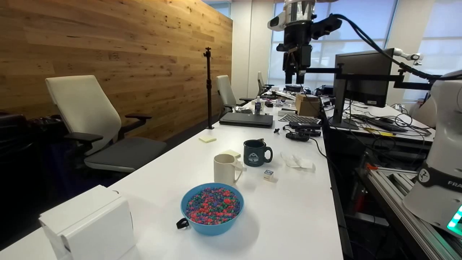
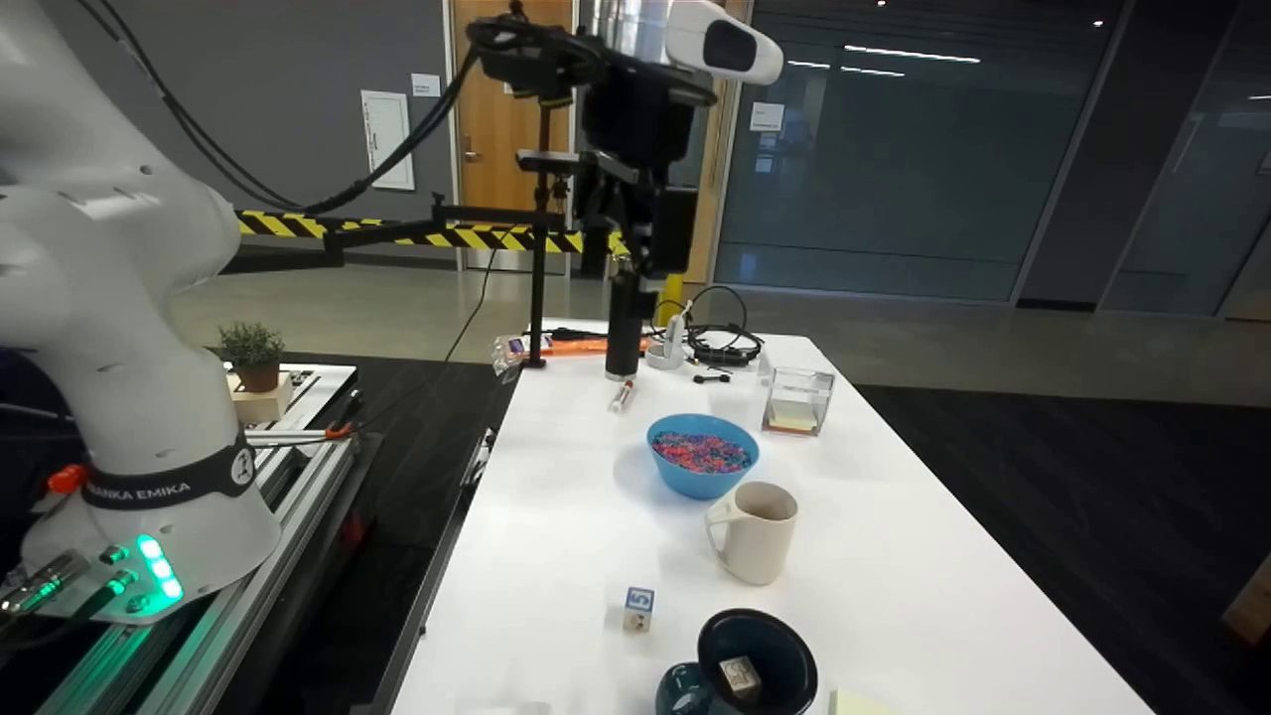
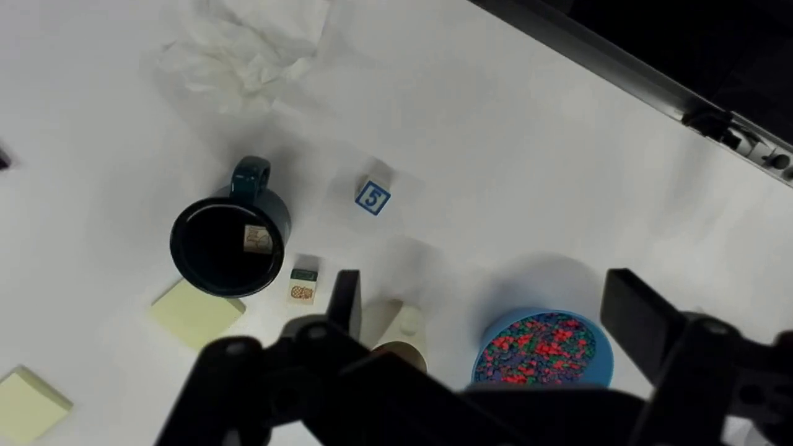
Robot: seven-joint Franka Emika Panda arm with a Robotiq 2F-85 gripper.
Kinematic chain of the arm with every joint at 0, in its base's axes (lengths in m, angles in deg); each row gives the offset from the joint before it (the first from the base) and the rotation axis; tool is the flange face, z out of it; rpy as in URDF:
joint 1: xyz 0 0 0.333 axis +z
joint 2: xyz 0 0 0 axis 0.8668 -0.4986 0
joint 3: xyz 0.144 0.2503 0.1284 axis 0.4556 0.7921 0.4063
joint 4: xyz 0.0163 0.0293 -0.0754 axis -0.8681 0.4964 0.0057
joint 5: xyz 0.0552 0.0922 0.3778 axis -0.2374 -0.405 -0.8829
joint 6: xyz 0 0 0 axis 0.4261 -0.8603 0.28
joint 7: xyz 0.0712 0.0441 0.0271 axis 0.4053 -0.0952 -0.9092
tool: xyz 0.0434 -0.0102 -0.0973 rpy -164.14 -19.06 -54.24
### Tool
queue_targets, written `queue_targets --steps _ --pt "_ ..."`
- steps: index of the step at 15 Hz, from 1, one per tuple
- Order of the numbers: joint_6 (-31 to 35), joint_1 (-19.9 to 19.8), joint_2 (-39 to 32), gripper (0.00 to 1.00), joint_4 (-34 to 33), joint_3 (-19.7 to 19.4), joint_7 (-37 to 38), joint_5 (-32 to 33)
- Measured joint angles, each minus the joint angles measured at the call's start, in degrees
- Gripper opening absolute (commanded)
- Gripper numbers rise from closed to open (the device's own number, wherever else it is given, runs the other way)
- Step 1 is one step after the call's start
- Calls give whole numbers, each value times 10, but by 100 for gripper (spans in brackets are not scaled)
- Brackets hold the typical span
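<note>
We see the jaws wide apart, high over the counter [image 1: 296, 216]. In the wrist view, a cream mug [image 3: 403, 328] and a blue bowl [image 3: 600, 365] of coloured granules [image 3: 539, 350] show between them; nearby we find a number-five block [image 3: 372, 197], a pineapple block [image 3: 302, 288] and a dark mug [image 1: 254, 153] with another block [image 3: 257, 239] inside.

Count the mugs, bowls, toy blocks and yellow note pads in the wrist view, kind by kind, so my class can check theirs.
Mugs: 2 (dark mug, cream mug)
Bowls: 1 (blue bowl)
Toy blocks: 3 ("5" block, pineapple block, pale block inside the dark mug)
Yellow note pads: 2 (upper pad, lower pad)
Total: 8
</note>
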Motion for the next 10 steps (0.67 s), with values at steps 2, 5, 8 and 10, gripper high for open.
queue_targets --steps 2,5,8,10 --pt "30 3 -35 100 -14 8 -1 0" --pt "85 5 -91 100 -41 13 -1 -5" --pt "100 3 -146 100 -80 12 1 -37" --pt "65 0 -178 100 -112 12 -3 -64"
